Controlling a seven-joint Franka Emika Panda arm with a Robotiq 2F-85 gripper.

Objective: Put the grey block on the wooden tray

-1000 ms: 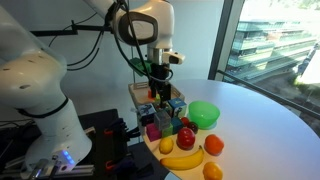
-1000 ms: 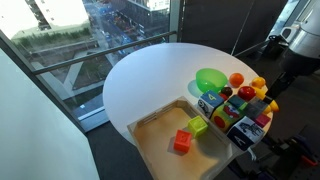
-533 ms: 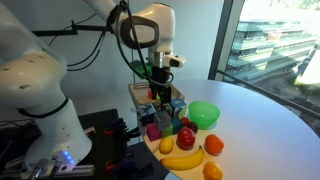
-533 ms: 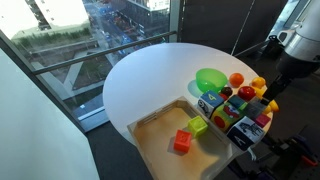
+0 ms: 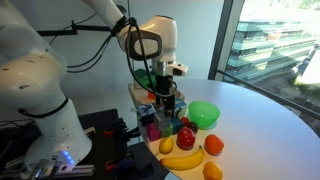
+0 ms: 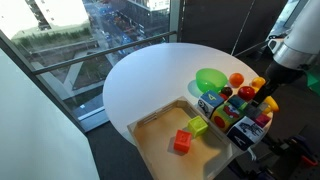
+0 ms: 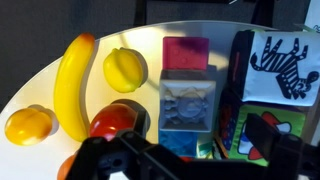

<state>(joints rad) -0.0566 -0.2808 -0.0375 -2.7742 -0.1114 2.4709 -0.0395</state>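
The grey block [image 7: 188, 103] is a square block with a raised pattern, lying among coloured blocks between a magenta block [image 7: 185, 52] and a blue block [image 7: 186, 146]. My gripper [image 7: 190, 162] is open and empty, hovering just above the block with its dark fingers wide apart. In an exterior view the gripper [image 5: 166, 101] hangs over the block cluster. The wooden tray [image 6: 150, 136] is a pale shallow rectangle at the table's edge. It holds a red block [image 6: 182, 142] and a yellow-green block [image 6: 198, 127].
A banana [image 7: 70, 85], lemon [image 7: 125, 68], orange [image 7: 28, 125] and red apple [image 7: 113, 120] lie beside the blocks. A zebra-picture cube [image 7: 283, 65] stands on the other side. A green bowl [image 5: 204, 114] sits on the round white table [image 6: 150, 75].
The gripper has moved down and slightly sideways, closer to the block cluster. The objects have not moved.
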